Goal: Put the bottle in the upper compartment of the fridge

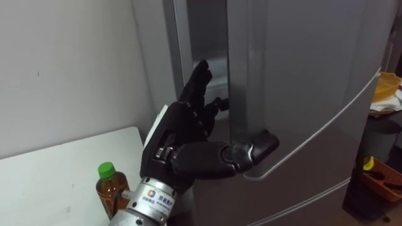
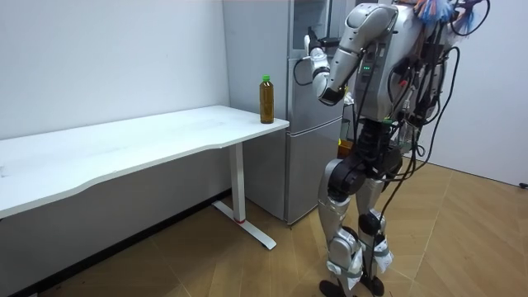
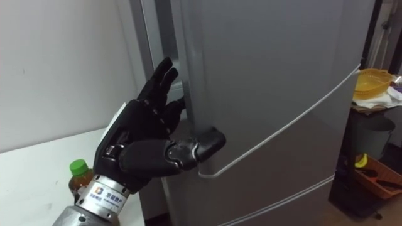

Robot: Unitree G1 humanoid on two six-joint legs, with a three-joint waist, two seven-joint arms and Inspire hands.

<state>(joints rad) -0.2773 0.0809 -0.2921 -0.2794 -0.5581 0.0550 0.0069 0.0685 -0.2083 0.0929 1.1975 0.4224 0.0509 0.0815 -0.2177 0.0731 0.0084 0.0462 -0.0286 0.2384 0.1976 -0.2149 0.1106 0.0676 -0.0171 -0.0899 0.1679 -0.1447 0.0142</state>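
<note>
The black left hand (image 1: 182,129) is set on the free edge of the grey metal upper fridge door (image 1: 314,69). Its fingers (image 1: 198,81) are reached into the dark gap behind that edge, some straight and some hooked. The thumb (image 1: 260,145) is held at the door's front, so the edge is between them but not yet pinched. The door is judged to be ajar (a narrow strip of pale interior is seen past the fingers). The amber plastic bottle (image 1: 108,191) with its green cap is stood upright on the corner of the white flat-topped table (image 1: 56,169), just beside the fridge and under the raised forearm. It is apart from the hand and not yet picked up. In the room view the robot is seen standing upright before the tall grey fridge (image 2: 301,107).

The step in hand is taken to be the opening of the door. It is best done with the fingers hooked deeper behind the edge before any pull is made, since a pinch alone may slip on smooth metal. The pull should be drawn along the door's arc, not straight back. The forearm should be kept clear of the bottle, which could be knocked over. The door should be swung wide enough for the bottle to be carried in.
</note>
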